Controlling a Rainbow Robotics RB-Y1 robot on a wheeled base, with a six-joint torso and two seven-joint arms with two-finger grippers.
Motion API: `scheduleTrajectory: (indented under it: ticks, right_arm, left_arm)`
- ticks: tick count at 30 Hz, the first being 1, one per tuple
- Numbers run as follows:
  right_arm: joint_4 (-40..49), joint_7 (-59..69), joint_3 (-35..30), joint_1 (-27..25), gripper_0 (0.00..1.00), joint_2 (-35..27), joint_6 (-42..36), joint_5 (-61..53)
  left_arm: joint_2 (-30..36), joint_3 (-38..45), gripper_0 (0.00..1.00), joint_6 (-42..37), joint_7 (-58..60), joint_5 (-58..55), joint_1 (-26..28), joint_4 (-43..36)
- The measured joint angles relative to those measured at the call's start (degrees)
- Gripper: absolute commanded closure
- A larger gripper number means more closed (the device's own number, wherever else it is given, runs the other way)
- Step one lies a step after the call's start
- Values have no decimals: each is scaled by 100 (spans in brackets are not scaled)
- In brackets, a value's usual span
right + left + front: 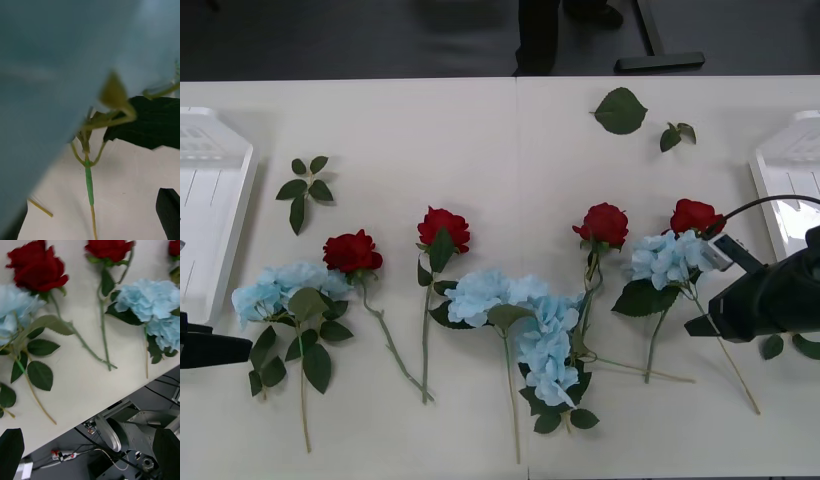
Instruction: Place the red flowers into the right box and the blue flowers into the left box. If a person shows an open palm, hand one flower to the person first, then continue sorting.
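Right end effector (710,262) seemingly open at rightmost blue flower (667,258).

dark red flowers (443,227), pale blue flowers (480,293), white boxes (220,215)

Even bright overhead light, soft shadows under stems; right wrist cam badly defocused up close.
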State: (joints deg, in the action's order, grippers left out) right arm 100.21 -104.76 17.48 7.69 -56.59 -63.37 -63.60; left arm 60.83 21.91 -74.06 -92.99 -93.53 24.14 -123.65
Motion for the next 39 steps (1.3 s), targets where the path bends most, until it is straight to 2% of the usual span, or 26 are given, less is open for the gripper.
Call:
scheduleTrajectory:
  ticks: [6,7,8,10,12,13,14,19,27,34,39]
  right_arm:
    - [12,205,-2,-3,0,370,-6,176]
    - [15,256,-3,-3,11,418,-6,197]
    - [17,285,-7,-3,35,461,-6,214]
    - [20,289,-31,-3,70,538,-6,256]
    - [21,289,-56,-3,87,578,-7,294]
    - [21,290,-64,-3,91,589,-7,313]
    - [21,292,-70,-3,98,594,-7,326]
    - [21,306,-79,-4,100,595,-6,378]
    - [22,309,-79,-4,100,595,-1,431]
    - [22,312,-101,-4,100,595,18,429]
    - [23,312,-656,-4,100,595,-106,-159]
  left_arm:
    - [-380,-334,0,63,369,1335,0,-183]
    - [-438,-386,0,94,370,1507,0,-185]
    - [-490,-441,0,123,370,1662,0,-186]
    - [-587,-572,0,170,370,2032,0,-188]
    - [-671,-724,0,222,370,2368,0,-189]
    - [-711,-810,0,254,370,2536,-1,-190]
    - [-750,-901,0,290,370,2695,-2,-190]
    - [-855,-1243,0,325,372,3273,-76,-149]
    - [-1069,-1827,0,358,374,3905,-744,440]
    - [-1197,-2282,0,733,374,4210,-1121,1011]
    - [-1307,-2501,0,789,374,4288,-1365,1389]
